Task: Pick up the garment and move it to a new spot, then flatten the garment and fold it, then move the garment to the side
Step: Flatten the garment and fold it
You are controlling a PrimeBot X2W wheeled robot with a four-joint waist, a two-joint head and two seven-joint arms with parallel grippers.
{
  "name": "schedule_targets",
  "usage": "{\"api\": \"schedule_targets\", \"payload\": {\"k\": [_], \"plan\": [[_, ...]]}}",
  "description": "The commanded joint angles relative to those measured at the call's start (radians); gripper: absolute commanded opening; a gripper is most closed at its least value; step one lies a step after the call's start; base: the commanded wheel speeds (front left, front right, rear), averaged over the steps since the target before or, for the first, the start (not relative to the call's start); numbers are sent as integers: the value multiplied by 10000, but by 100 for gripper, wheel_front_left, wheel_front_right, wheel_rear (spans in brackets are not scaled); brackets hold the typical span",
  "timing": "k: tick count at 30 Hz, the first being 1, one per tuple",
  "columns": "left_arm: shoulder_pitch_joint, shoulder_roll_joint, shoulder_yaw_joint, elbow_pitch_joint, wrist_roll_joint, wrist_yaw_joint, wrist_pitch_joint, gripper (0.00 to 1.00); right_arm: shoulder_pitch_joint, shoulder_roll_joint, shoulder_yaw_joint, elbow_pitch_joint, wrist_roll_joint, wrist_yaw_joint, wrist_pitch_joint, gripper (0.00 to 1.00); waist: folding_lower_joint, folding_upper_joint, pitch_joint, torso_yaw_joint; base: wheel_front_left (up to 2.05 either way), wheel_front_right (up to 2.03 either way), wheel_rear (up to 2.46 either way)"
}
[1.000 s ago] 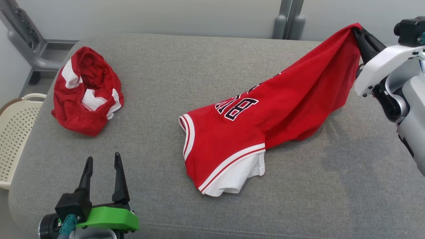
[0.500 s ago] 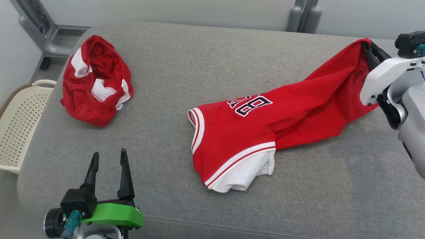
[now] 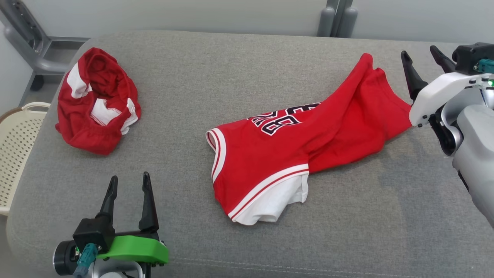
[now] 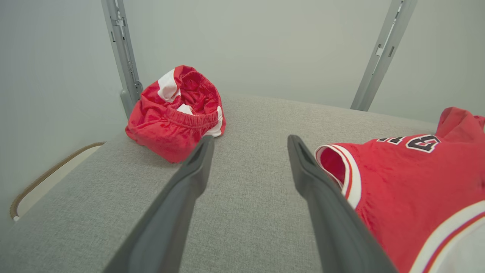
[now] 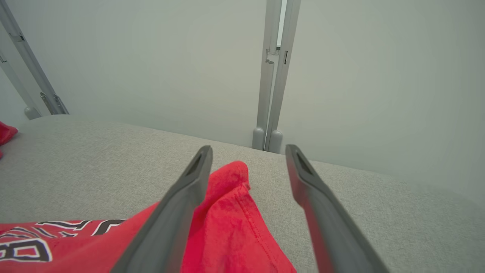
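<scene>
Right of centre on the grey cushion (image 3: 193, 77): the garment (image 3: 293, 154), a red jersey, rumpled. White-trimmed end toward 6 o'clock, bunched end trailing to 2 o'clock. Soft, light knit by my guess; it will drape and slide, not hold shape. Best pinched at a corner or seam.

At 2 o'clock the right gripper (image 3: 418, 52), fingers spread, grasping nothing, just beside the bunched end. At 7 o'clock the left gripper (image 3: 130, 177), spread, empty, apart from the cloth. Crumpled red shorts (image 3: 96, 102) at 10 o'clock.

Right wrist view shows the bunched tip lying unpinched beneath the fingers. Left wrist view shows the armhole (image 4: 337, 167) gaping; head view gives only its trimmed edge.
</scene>
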Motion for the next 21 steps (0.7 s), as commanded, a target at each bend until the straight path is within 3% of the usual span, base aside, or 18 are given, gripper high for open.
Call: {"api": "schedule_targets", "payload": {"k": [1,7,13,21], "plan": [[-55,7,-13,6,62,-32,-38,100,363,-32,-125,-233,7,-13,-96,100,0,-1,-5,-133,0,0,0],[2,7,-74,45,82,-80,-38,100,1342,-175,-961,-1404,-293,-13,-102,100,0,-1,-55,-297,0,0,0],[141,7,-212,145,80,-103,-38,100,3333,108,-2633,-3161,-1225,-13,-105,100,0,-1,-201,-529,0,0,0],[225,8,-534,273,-22,-171,-36,100,6070,1463,-4983,-5654,-2594,-12,-96,100,0,-1,-253,-653,0,0,0]]}}
